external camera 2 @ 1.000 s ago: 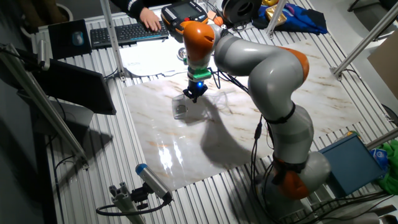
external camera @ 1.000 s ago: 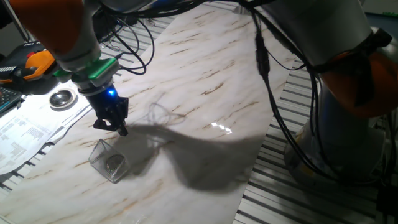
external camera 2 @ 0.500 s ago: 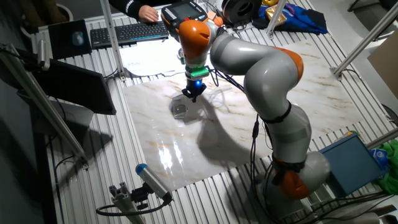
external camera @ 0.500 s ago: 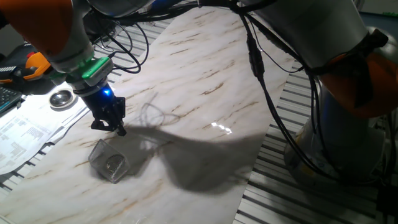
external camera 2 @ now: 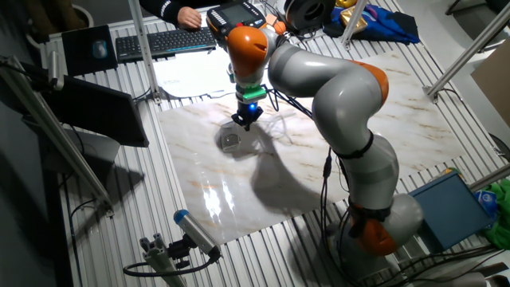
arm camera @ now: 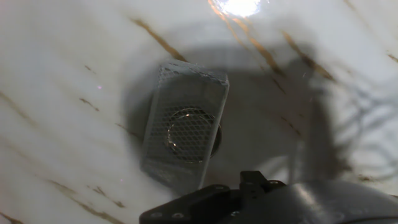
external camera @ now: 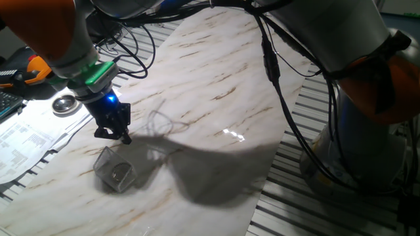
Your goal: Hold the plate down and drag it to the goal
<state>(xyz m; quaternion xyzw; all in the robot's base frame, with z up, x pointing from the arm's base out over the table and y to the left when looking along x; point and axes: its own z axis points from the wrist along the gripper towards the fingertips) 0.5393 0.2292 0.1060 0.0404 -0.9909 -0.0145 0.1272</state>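
Your gripper hangs above the marble worktop, just beside and above the goal, a small wire-mesh box. The plate, a small shiny metal disc, already lies inside that box; in the hand view you see it through the mesh, resting on the worktop. The gripper touches neither the box nor the plate. Its dark fingers look drawn close together with nothing between them, though no view shows the tips clearly, so you cannot tell for certain. Judging by how things lie, the dragging appears done and you are at the release-and-retreat step; your next move calls for lifting straight away without clipping the light mesh, which could shift easily. Compared with a second ago, the gripper has hardly moved. The box and plate have stayed where they were.
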